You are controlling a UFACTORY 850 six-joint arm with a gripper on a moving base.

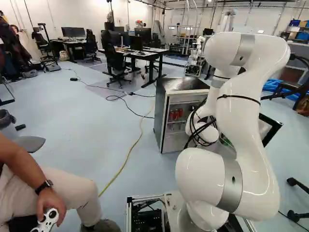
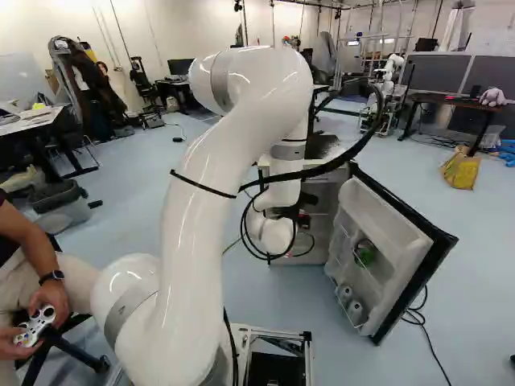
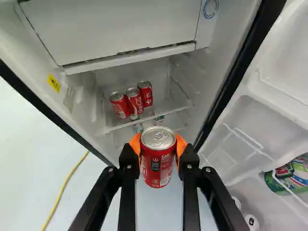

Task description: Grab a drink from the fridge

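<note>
- A white robot arm (image 1: 246,125) bends toward the fridge (image 1: 161,121), its far end at the open front.
- The fridge stands on the floor, a freezer compartment (image 3: 115,29) in its upper part.
- The fridge door (image 2: 406,233) is swung wide at the right of the cabinet in the right base view, its white inner racks exposed.
- Inside the fridge, a shelf (image 3: 166,109) sits below the freezer compartment.
- The black gripper (image 2: 306,200) is at the fridge's open front, closed on a drink, one orange pad pressed to each side.
- A green package (image 3: 279,185) rests in a rack on the fridge door.
- The held red can (image 3: 157,163), the drink in question, hangs in front of the fridge's interior, its silver lid showing, well apart from the shelved drinks.
- Three red cans (image 3: 135,102) stand close together on the fridge's shelf.
</note>
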